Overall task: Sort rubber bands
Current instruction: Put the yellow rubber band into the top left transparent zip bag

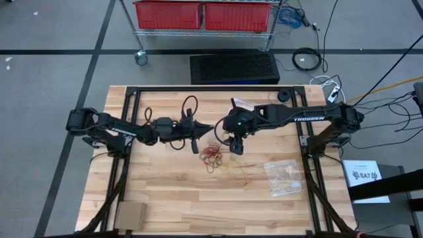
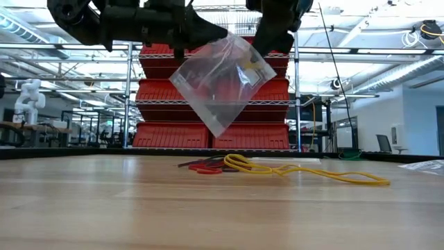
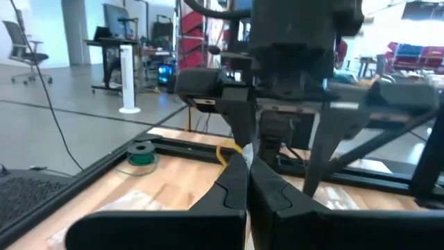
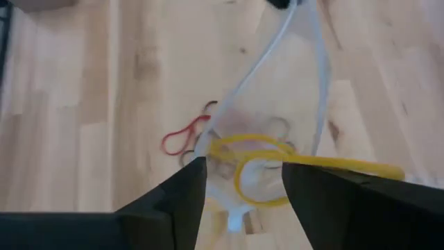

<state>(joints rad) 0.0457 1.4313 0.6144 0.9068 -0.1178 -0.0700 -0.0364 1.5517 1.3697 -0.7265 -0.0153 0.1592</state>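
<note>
Above the table (image 1: 165, 192) centre, left gripper (image 3: 244, 182) has its fingers pressed fully together on the rim of a clear bag (image 2: 220, 78), which hangs in the air with its mouth toward the right arm. Right gripper (image 4: 243, 189) is just beside that mouth, fingers partly open. A yellow band (image 4: 260, 170) lies between and just past its fingers at the bag opening; can't tell if it's gripped or already loose.

Remaining rubber bands (image 1: 213, 155) sit on the table just below both sets of fingers: red and dark loops bunched, with a long yellow one (image 2: 305, 172) stretched out beside them.

Step in hand looks like dropping yellow into the bag. To do it well: keep the left pinch steady so the mouth doesn't sag, push right fingers past the rim before releasing, and pull out straight so the band doesn't snag and follow.
</note>
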